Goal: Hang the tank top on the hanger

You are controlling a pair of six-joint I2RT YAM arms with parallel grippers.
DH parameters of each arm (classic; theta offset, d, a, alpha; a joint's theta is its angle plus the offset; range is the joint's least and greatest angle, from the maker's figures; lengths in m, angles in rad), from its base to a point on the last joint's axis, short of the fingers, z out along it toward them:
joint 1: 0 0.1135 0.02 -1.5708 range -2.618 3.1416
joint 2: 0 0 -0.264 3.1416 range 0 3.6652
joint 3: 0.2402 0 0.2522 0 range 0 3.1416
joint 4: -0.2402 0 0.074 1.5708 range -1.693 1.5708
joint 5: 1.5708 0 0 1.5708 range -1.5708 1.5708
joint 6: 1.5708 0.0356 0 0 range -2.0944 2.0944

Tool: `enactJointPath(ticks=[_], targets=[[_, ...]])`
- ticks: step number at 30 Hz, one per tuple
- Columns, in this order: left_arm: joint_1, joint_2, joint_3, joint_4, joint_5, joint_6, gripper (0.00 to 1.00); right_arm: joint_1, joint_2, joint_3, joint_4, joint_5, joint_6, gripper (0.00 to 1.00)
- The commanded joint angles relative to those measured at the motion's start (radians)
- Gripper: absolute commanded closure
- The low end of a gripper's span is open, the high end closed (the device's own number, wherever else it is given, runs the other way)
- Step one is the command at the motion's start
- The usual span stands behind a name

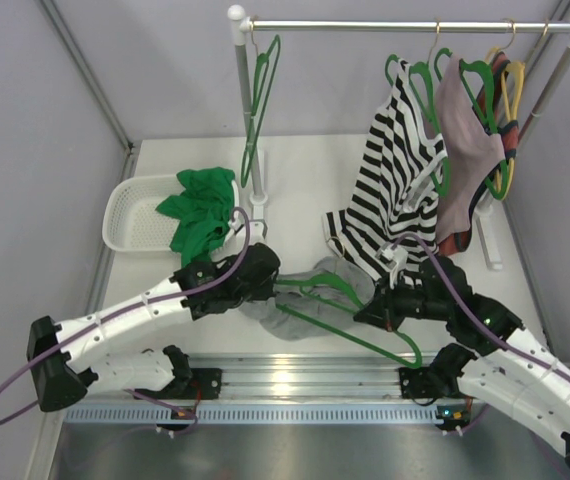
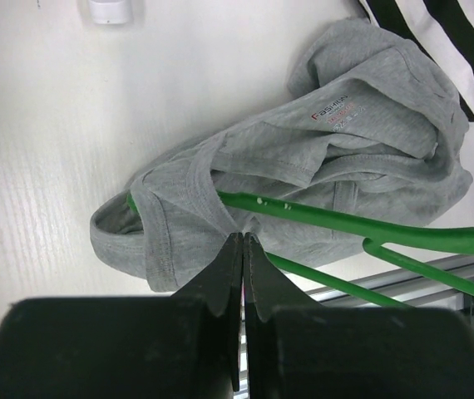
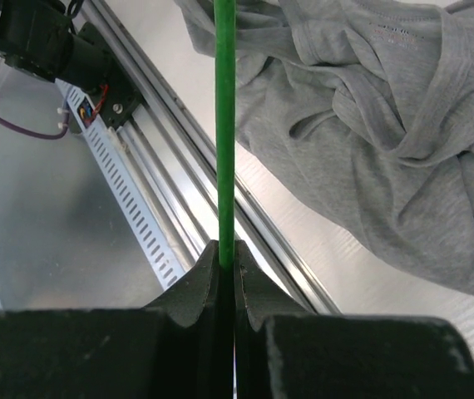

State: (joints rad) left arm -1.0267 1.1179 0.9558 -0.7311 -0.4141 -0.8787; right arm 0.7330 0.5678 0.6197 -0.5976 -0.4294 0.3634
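Note:
The light-grey tank top (image 1: 283, 318) lies crumpled on the white table between the two arms, its label showing in the left wrist view (image 2: 345, 150). A thin green hanger (image 1: 365, 338) lies across it, one end tucked inside the fabric (image 2: 320, 214). My left gripper (image 1: 275, 282) is shut, its tips pinching a fold of the tank top beside a strap (image 2: 244, 237). My right gripper (image 1: 365, 316) is shut on the hanger's sloping shoulder (image 3: 225, 125), which runs up from its jaws (image 3: 227, 249). The tank top (image 3: 370, 125) lies to the right of that shoulder.
A white basket (image 1: 125, 215) at the left holds a bright green garment (image 1: 203, 205). A clothes rail (image 1: 405, 24) at the back carries a striped top (image 1: 395, 180), a pinkish garment (image 1: 470, 150), and green (image 1: 260, 90) and yellow hangers (image 1: 513, 80). An aluminium rail (image 1: 295, 378) lines the near edge.

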Motion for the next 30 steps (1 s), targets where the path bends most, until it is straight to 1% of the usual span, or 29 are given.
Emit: enactJointPath(ticks=[1, 7, 17, 21, 25, 30], targets=[[-0.006, -0.032, 0.051, -0.027, 0.001, 0.032, 1.0, 0.014, -0.028, -0.009, 0.136, -0.029, 0.012, 1.0], [-0.015, -0.04, 0.077, -0.054, 0.047, 0.081, 1.0, 0.014, -0.026, -0.023, 0.159, 0.027, 0.008, 1.0], [-0.035, -0.053, 0.077, -0.12, 0.083, 0.116, 1.0, 0.013, 0.023, -0.011, 0.202, 0.052, -0.003, 1.0], [-0.041, -0.053, 0.078, -0.145, 0.031, 0.104, 1.0, 0.023, 0.044, -0.024, 0.24, 0.017, 0.005, 1.0], [-0.042, -0.05, 0.11, -0.169, -0.009, 0.107, 1.0, 0.087, 0.044, -0.052, 0.246, 0.041, 0.005, 1.0], [-0.041, -0.024, 0.141, -0.195, -0.015, 0.122, 1.0, 0.18, 0.046, -0.067, 0.275, 0.108, 0.02, 1.0]])
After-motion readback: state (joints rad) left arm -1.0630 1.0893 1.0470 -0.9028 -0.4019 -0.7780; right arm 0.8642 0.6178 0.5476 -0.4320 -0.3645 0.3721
